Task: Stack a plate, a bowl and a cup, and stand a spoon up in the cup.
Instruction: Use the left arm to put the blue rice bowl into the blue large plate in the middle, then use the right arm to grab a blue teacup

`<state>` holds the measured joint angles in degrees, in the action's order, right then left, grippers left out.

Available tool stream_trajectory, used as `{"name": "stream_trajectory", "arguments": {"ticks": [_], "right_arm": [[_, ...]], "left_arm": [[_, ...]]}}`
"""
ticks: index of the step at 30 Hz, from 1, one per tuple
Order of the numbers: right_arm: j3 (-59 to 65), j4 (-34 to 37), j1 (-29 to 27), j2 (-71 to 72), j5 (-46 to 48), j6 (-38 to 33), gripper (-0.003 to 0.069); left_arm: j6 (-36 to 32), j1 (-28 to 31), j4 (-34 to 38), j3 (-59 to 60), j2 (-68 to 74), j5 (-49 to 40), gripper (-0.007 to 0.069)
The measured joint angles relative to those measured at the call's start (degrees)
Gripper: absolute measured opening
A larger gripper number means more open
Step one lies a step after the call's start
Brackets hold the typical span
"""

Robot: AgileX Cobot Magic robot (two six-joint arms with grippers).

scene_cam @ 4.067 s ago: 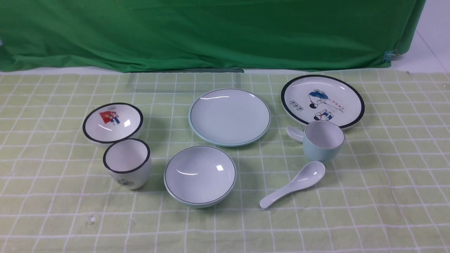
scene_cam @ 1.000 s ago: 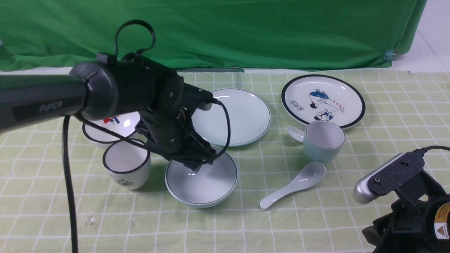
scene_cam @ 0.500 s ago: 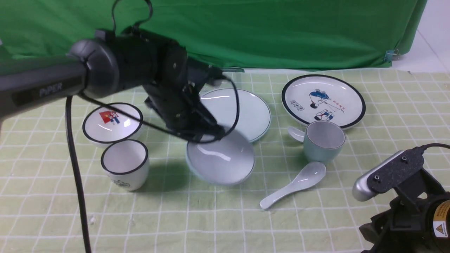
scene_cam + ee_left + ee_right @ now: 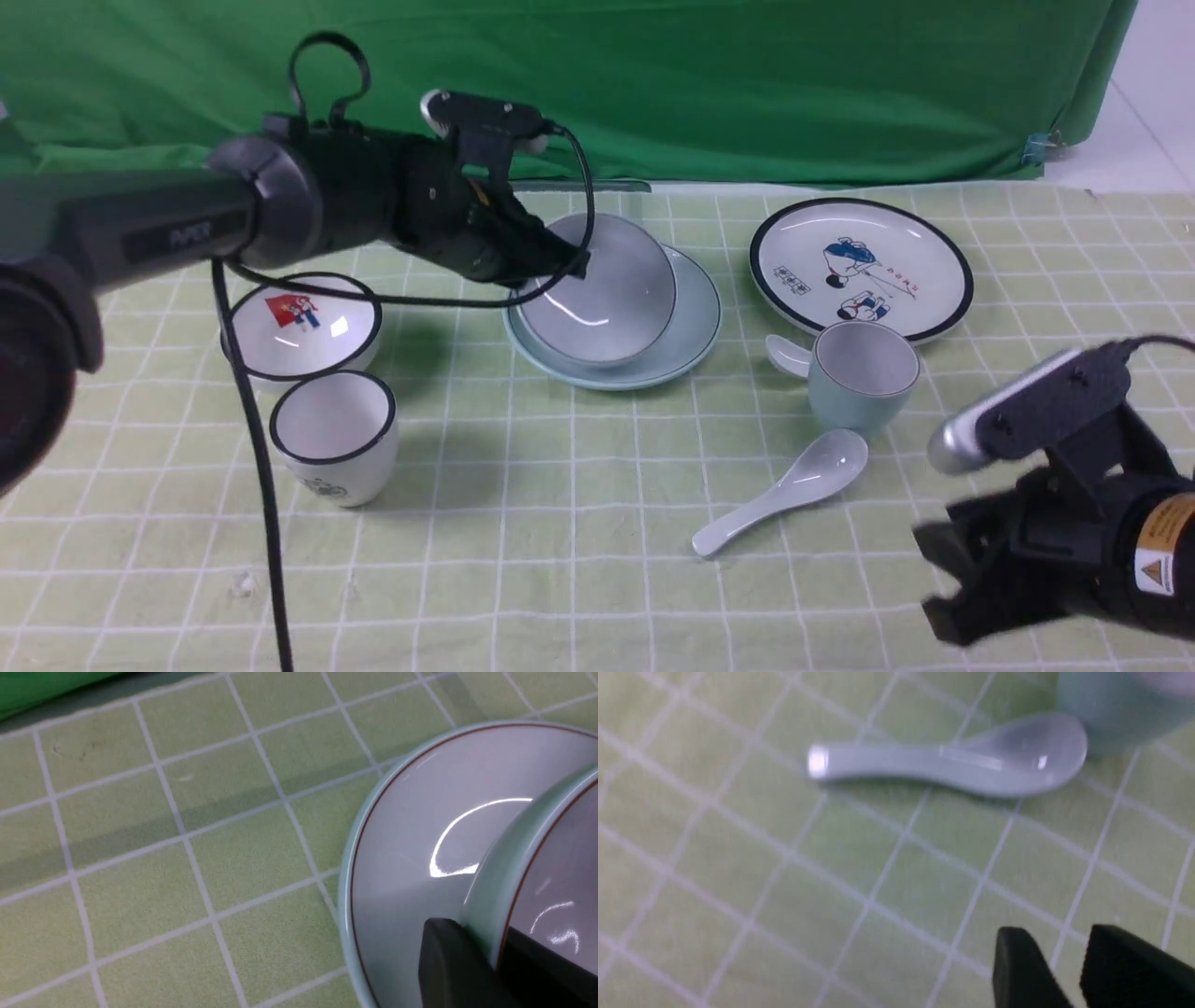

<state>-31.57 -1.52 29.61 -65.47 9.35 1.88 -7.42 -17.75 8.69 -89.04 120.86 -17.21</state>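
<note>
My left gripper (image 4: 557,269) is shut on the near-left rim of the pale blue bowl (image 4: 607,294) and holds it tilted on the pale blue plate (image 4: 695,327). In the left wrist view one finger lies inside the bowl (image 4: 556,868) and one outside, over the plate (image 4: 411,835), with the gripper (image 4: 496,948) pinching the rim. The pale blue cup (image 4: 864,373) stands upright to the right, and the plain white spoon (image 4: 784,490) lies in front of it. My right gripper (image 4: 938,581) is open and empty, near the front right. In the right wrist view the gripper (image 4: 1059,952) hovers short of the spoon (image 4: 952,760) and cup (image 4: 1120,700).
A white black-rimmed plate with cartoon figures (image 4: 859,266) lies at the back right. A white bowl with a red picture (image 4: 299,322) and a white black-rimmed cup (image 4: 334,434) stand on the left. Another spoon (image 4: 787,353) pokes out behind the blue cup. Green cloth (image 4: 653,84) hangs behind.
My left gripper took the bowl from the front of the table, lifted it and carried it back onto the plate. My right arm has lowered and come further into view.
</note>
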Motion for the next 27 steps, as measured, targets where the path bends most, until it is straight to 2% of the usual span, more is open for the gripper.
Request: {"name": "stream_trajectory", "arguments": {"ticks": [4,8,9,13,16,17,21,23,27], "right_arm": [[-0.64,0.0,0.0,-0.73,-8.15,3.76,0.0246],[-4.17,-0.05,-0.89,-3.53,-7.06,3.88,0.0276],[-6.92,-0.05,-2.07,-5.52,-4.33,2.96,0.03],[-16.71,-0.05,-7.29,-12.34,4.44,1.57,0.0373],[-24.07,-0.05,-11.09,-17.72,9.4,1.37,0.043],[-24.53,-0.05,-11.3,-18.11,9.4,1.37,0.0434],[-32.63,-0.05,-13.31,-26.32,12.77,1.32,0.0474],[-35.5,-0.05,-13.32,-30.16,12.9,1.32,0.0477],[-39.48,-0.05,-13.32,-37.25,13.48,1.32,0.045]], "left_arm": [[-2.03,0.0,0.57,0.0,0.2,0.41,0.005],[-2.55,0.0,0.84,-0.21,-0.34,-1.14,0.0149],[-2.55,0.0,1.08,-0.71,-1.38,-4.13,0.0206],[-3.41,0.0,1.35,-4.21,-8.52,-13.86,0.0353],[-3.62,0.0,1.35,-6.19,-17.27,-19.79,0.0408],[-3.62,0.0,1.35,-6.29,-17.28,-19.79,0.041],[-4.27,0.0,1.66,-6.65,-31.71,-27.65,0.0393],[-5.27,0.0,1.8,-6.71,-37.73,-31.41,0.035],[-6.39,0.0,1.4,-5.67,-48.1,-39.66,0.0217]]}}
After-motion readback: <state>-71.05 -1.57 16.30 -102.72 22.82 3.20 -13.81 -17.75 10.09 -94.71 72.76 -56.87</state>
